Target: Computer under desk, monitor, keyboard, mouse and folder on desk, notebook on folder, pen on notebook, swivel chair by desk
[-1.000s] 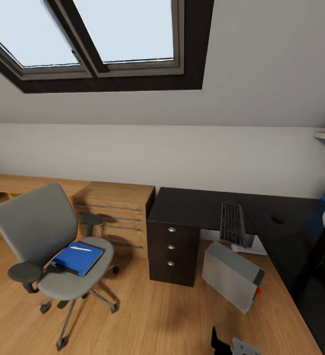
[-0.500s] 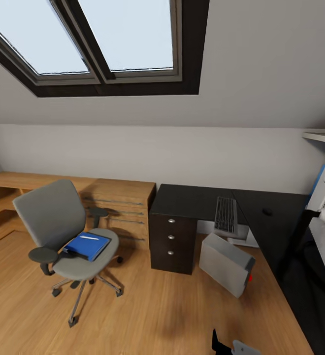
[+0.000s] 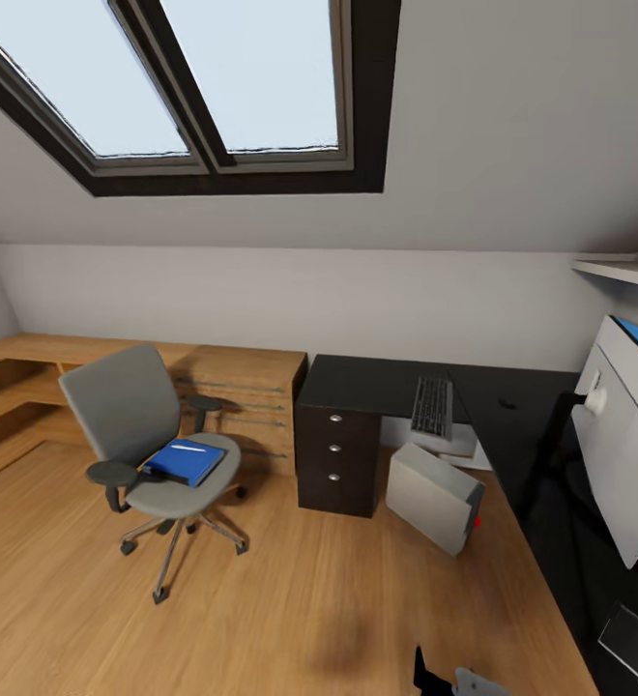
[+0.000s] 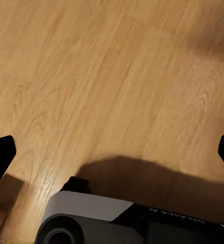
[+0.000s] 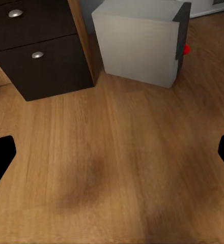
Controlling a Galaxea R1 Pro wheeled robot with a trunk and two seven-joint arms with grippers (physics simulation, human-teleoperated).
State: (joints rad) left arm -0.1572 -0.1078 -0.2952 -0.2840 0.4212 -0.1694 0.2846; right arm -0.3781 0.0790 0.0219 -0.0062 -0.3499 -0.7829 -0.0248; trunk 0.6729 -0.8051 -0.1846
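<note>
Head view: we are looking over the bedroom, with the skylight [image 3: 213,87] sitting at 12 o'clock and the wood floor [image 3: 290,599] running across the lower half. The swivel chair [image 3: 150,454] is standing at 9 o'clock, well apart from the desk [image 3: 377,382], near the low wood cabinets [image 3: 232,372] behind it. The folder [image 3: 186,462] is lying flat on the chair seat, and a small white pen [image 3: 189,448] is lying on top of it; we cannot make out the notebook. The desk is sitting at 3 o'clock, its drawer unit [image 3: 336,459] at the desk's near left end. The keyboard [image 3: 433,407] is lying on the desk top, and the mouse [image 3: 506,403] is sitting on the desk at 3 o'clock from the keyboard, apart from it. The computer [image 3: 433,497] is standing tilted on the floor just at 3 o'clock of the drawer unit, below the desk edge. At the far right edge, a white and blue shape is blocking part of the view; we cannot tell what it is.

Left wrist view: the left gripper [image 4: 112,155] is hanging over bare floor, fingers spread wide, holding nothing.

Right wrist view: the right gripper [image 5: 112,157] is facing the floor with the computer [image 5: 140,40] and drawer unit [image 5: 40,46] ahead, fingers spread wide, holding nothing.
</note>
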